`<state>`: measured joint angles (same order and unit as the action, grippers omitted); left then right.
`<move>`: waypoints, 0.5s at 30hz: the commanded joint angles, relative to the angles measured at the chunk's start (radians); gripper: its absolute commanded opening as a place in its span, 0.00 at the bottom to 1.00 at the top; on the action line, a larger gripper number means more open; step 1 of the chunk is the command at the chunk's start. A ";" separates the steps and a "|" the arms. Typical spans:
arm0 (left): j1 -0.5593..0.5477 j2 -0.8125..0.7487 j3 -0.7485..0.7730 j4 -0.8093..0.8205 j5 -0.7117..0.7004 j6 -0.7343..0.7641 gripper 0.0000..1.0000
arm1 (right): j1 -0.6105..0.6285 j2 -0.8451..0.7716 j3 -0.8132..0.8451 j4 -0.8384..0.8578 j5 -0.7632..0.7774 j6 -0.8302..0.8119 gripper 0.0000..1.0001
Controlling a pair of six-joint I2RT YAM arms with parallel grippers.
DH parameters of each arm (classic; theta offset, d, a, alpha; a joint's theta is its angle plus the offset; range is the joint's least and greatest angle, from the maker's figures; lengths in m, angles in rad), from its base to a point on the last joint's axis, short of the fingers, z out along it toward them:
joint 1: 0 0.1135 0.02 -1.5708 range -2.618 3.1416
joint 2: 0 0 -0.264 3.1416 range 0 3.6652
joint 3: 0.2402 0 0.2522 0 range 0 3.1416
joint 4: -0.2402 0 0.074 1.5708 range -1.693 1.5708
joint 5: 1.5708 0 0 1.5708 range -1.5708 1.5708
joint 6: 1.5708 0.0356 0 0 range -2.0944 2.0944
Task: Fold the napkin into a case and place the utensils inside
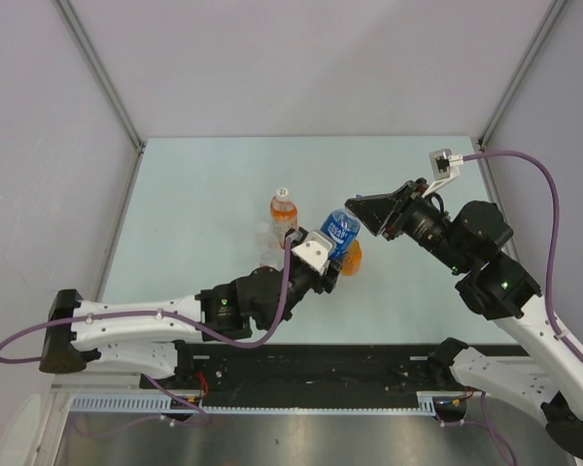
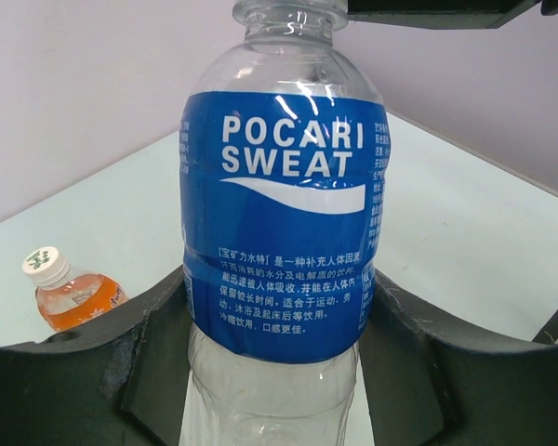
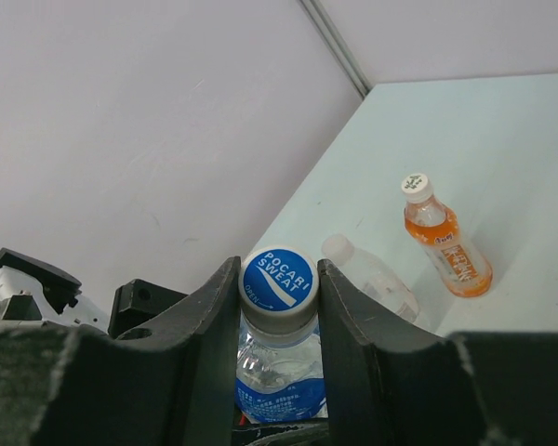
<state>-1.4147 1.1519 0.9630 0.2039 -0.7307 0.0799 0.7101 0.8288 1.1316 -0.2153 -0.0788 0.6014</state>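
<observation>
Around the Pocari Sweat bottle, your left claw clamps its body and your right claw pinches its cap, yet no napkin or utensils show near it, so no meal looks begun.

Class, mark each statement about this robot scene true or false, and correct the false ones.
1. The left gripper holds the Pocari bottle by its body. True.
2. The right gripper is on the orange bottle. False: its fingers press either side of the Pocari bottle's cap.
3. The orange bottle has a white cap. True.
4. The Pocari bottle's cap is off. False: it sits on the bottle's neck.
5. A clear bottle is close to the orange bottle on the table. True.
</observation>
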 commanded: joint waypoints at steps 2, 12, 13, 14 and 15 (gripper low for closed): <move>-0.007 -0.040 -0.015 0.029 0.013 -0.002 0.00 | 0.005 -0.039 0.011 0.047 0.033 -0.046 0.00; 0.173 -0.233 -0.053 -0.012 0.746 -0.253 0.00 | 0.003 -0.118 -0.032 0.157 -0.229 -0.242 0.00; 0.209 -0.244 -0.055 -0.005 0.916 -0.340 0.00 | 0.003 -0.123 -0.033 0.172 -0.312 -0.256 0.00; 0.241 -0.251 -0.055 0.014 1.006 -0.377 0.00 | 0.002 -0.126 -0.033 0.178 -0.352 -0.284 0.00; 0.290 -0.259 -0.052 0.023 1.071 -0.409 0.00 | 0.003 -0.132 -0.033 0.185 -0.396 -0.296 0.00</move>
<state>-1.2560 0.9653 0.9054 0.1535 -0.1307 -0.1001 0.7216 0.7273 1.0992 -0.1265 -0.2874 0.4370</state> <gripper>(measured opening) 0.654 0.382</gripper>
